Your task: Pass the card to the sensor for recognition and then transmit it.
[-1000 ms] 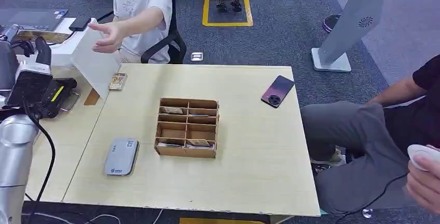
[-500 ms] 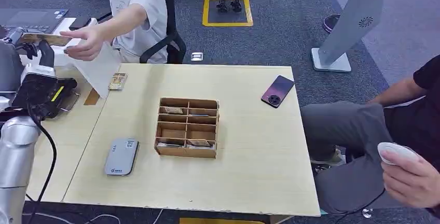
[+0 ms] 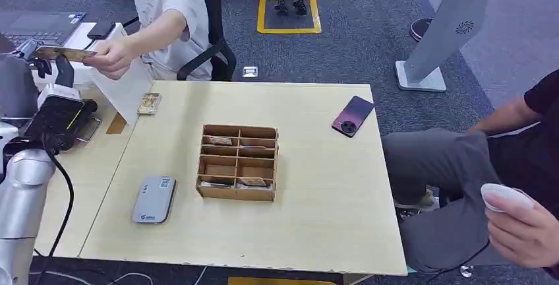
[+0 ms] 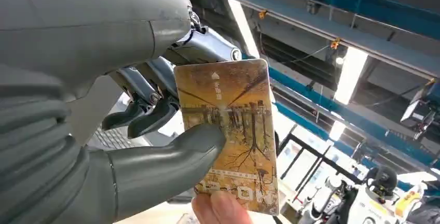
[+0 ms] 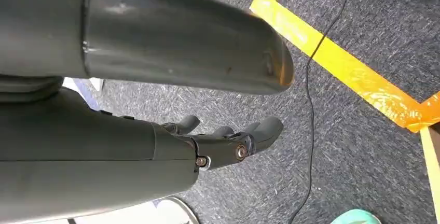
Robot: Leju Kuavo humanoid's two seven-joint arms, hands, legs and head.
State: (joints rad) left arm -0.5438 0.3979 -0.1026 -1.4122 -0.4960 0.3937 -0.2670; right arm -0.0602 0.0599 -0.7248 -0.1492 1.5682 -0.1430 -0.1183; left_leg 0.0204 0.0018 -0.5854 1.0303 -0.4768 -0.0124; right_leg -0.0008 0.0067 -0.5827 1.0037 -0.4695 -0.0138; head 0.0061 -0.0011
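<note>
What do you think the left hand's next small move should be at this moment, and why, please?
Probably let go of the card. The left hand pins it with its thumb, and the person's hand has already closed on the card's far end; a fingertip presses its edge in the wrist view. Easing the thumb off would likely complete the handover.

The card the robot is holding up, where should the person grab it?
Probably by the free end. The left hand pinches one end of the card with its thumb across the face, so the far edge sticks out bare. Coming in from that side, opposite the robot's fingers, a person's hand can pinch both flat faces, and a fingertip is already there.
</note>
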